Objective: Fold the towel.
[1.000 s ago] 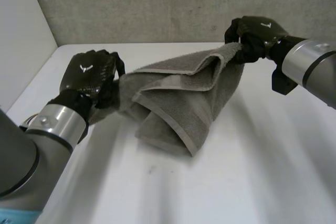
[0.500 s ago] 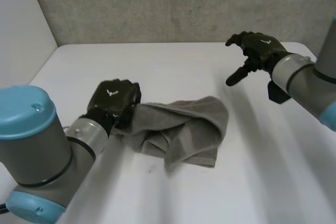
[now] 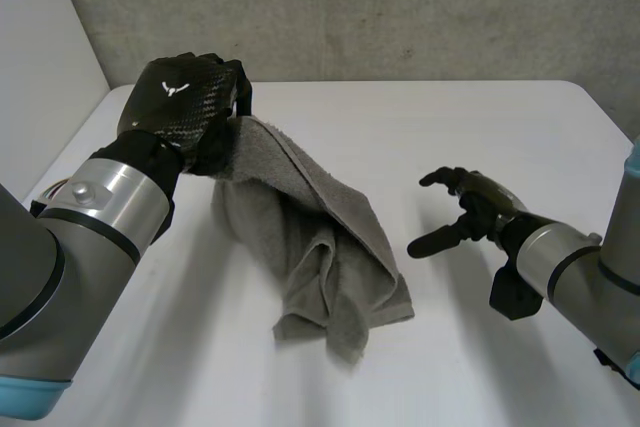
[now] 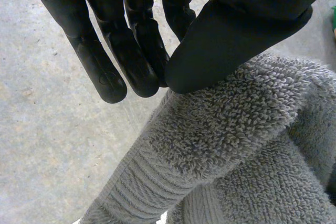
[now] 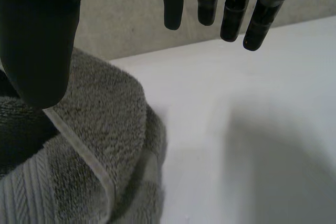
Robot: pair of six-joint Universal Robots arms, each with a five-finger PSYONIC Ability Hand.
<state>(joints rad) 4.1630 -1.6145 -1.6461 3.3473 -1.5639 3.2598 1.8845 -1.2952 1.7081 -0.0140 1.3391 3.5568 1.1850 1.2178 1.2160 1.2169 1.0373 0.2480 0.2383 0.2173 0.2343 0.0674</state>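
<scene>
Towel (image 3: 310,247) hangs pinched in the left hand (image 3: 180,112) near the far left corner of the tabletop (image 3: 450,117), its low end bunched in the middle; no neat fold yet; the right hand (image 3: 470,212) is wide and empty just right of the towel; next it should probably grab a loose corner.

We see our right hand (image 5: 37,35) spread, fingers straight, holding nothing; the grey towel (image 5: 100,124) bunches beneath the thumb, perhaps touching it, on the white tabletop (image 5: 252,129).
</scene>
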